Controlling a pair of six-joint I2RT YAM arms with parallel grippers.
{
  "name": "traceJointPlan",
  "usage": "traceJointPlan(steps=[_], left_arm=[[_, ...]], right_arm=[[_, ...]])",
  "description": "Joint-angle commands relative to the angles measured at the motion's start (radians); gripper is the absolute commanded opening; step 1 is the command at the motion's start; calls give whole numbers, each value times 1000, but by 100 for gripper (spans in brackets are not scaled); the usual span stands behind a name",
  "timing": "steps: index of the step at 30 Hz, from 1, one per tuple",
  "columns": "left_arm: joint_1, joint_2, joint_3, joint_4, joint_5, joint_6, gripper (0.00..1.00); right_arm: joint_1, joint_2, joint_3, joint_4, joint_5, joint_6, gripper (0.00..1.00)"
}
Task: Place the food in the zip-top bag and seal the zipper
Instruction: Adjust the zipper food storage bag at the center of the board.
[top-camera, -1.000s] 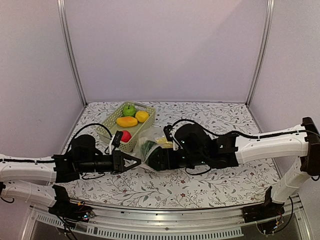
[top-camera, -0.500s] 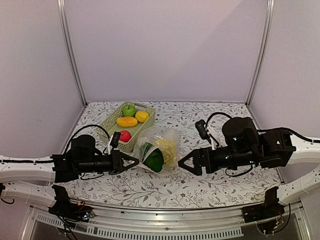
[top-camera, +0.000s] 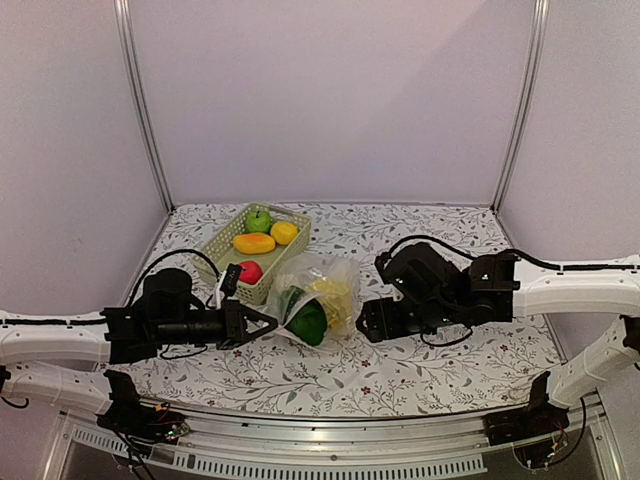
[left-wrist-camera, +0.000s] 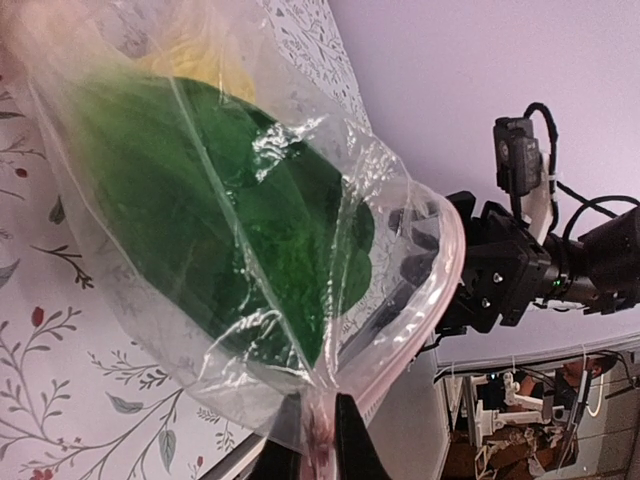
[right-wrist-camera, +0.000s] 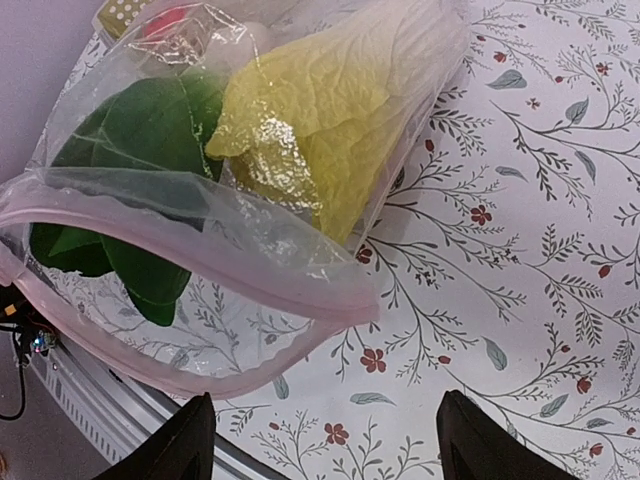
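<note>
Bag: a large clear crinkly zip-top plastic bag is laid on the floral-patterned surface between the 2 arms, mouth gaping | Contents: a dark green leafy vegetable and a yellow-white cabbage are seen inside | Left gripper: clenched on the bag's pink zip strip | Right gripper: spread wide, nothing held, just beside the bag

Clear bag, pink zipper; green vegetable; yellow cabbage; floral table.

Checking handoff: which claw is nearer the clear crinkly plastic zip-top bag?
Left. The left claw pinches the clear plastic bag's zip edge; the right claw sits open to its right, apart.
</note>
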Motion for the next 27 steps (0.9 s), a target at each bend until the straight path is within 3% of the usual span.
traceJointPlan(steps=[1, 8, 9, 11, 16, 24, 27], left_arm=[[18, 5, 34, -2, 4, 8, 0], [21, 14, 46, -8, 13, 13, 0], [22, 18, 49, -9, 17, 13, 0], [23, 22, 55, -7, 22, 14, 0], [43, 59, 133, -25, 70, 39, 0], [107, 172, 576, -254, 161, 216, 0], [131, 166, 659, -257, 157, 225, 0]], right_arm=[[-20, 86, 54, 69, 2, -40, 76], [-54, 182, 66, 143, 13, -54, 61], [-59, 190, 69, 149, 13, -56, 55], [-67, 199, 77, 163, 13, -57, 32], [-77, 152, 139, 138, 19, -92, 0], [-76, -37, 455, -104, 26, -247, 0], [-76, -89, 542, -141, 14, -303, 0]])
